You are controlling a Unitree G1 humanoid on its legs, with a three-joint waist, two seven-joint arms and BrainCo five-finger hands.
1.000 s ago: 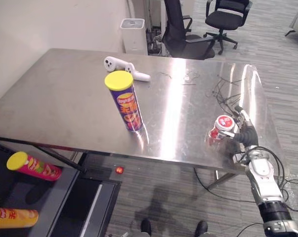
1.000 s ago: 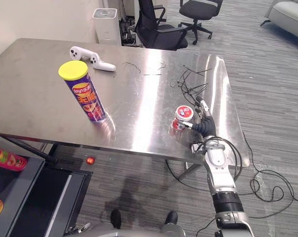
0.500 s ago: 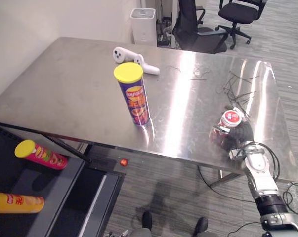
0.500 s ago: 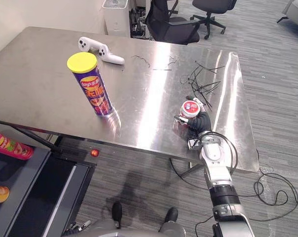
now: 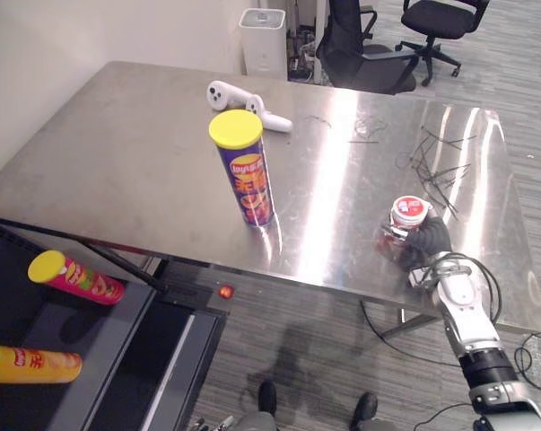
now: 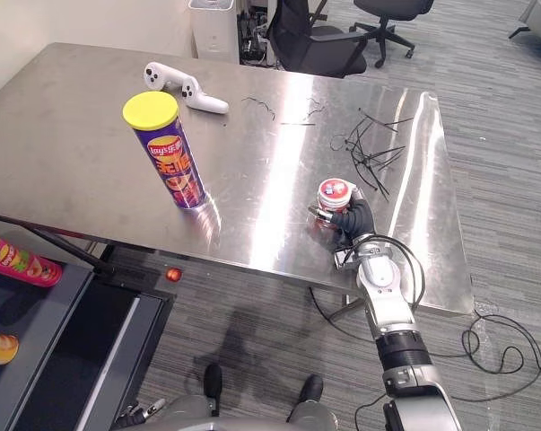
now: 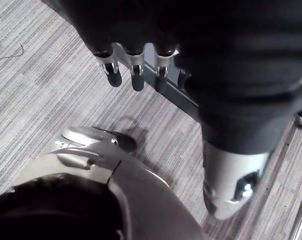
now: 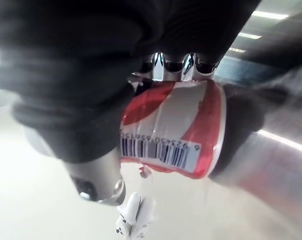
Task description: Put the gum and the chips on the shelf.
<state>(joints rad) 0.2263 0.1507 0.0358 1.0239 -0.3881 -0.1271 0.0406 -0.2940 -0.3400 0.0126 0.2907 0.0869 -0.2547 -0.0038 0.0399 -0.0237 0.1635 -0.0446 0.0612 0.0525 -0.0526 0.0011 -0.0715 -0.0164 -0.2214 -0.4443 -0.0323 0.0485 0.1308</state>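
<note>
The right arm (image 6: pixel 391 323) comes up from the near right, forearm angled toward the far left. The right hand (image 6: pixel 353 222) has its fingers and thumb curled round the gum jar (image 6: pixel 334 192). The left hand (image 7: pixel 136 70) hangs low, with its fingers relaxed.

Steel table (image 5: pixel 117 153): chips can (image 5: pixel 245 171), white controller (image 5: pixel 248 103)
</note>
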